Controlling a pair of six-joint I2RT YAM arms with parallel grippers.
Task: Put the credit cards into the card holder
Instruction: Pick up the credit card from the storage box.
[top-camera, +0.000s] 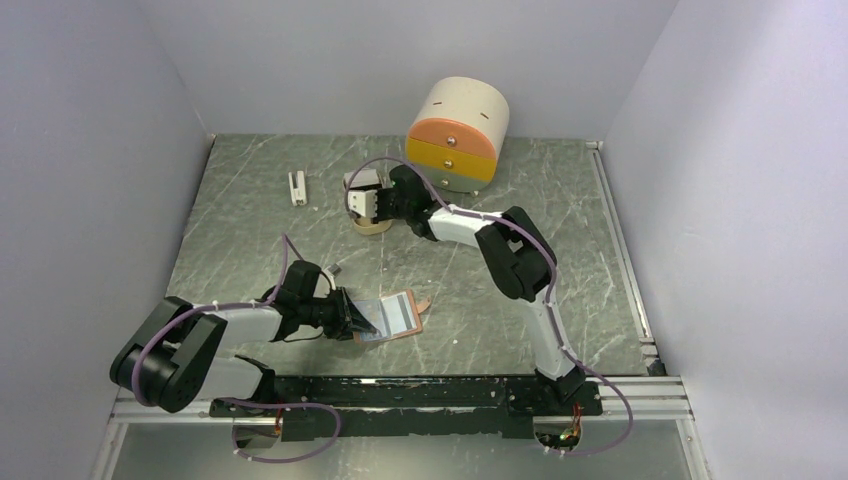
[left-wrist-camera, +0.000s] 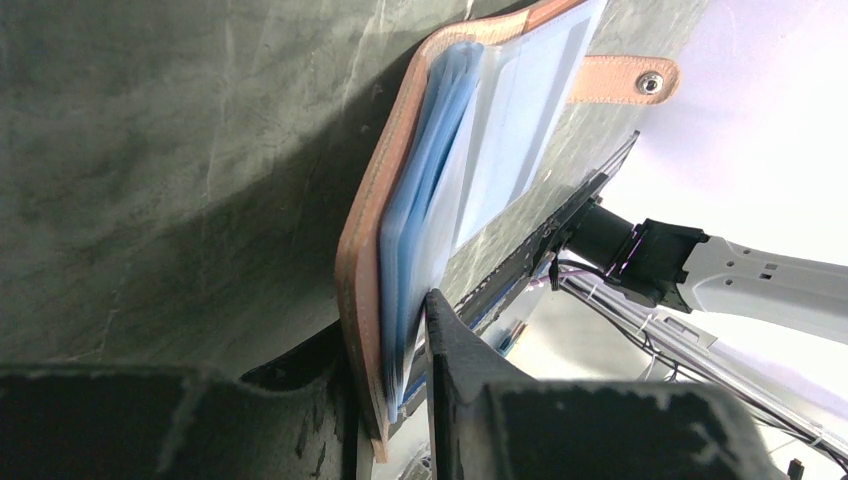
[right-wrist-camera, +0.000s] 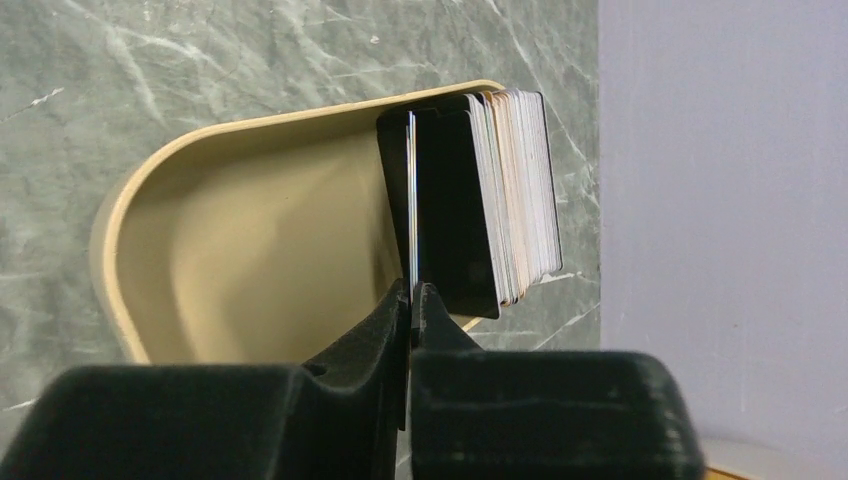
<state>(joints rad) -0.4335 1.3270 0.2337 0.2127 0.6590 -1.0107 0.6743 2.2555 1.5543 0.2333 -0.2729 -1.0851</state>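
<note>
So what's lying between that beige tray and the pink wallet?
A small grey piece; the overhead view shows it on the table roughly between the tray and the card holder.

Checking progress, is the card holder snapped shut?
No, the card holder is spread open, its snap strap unfastened.
</note>
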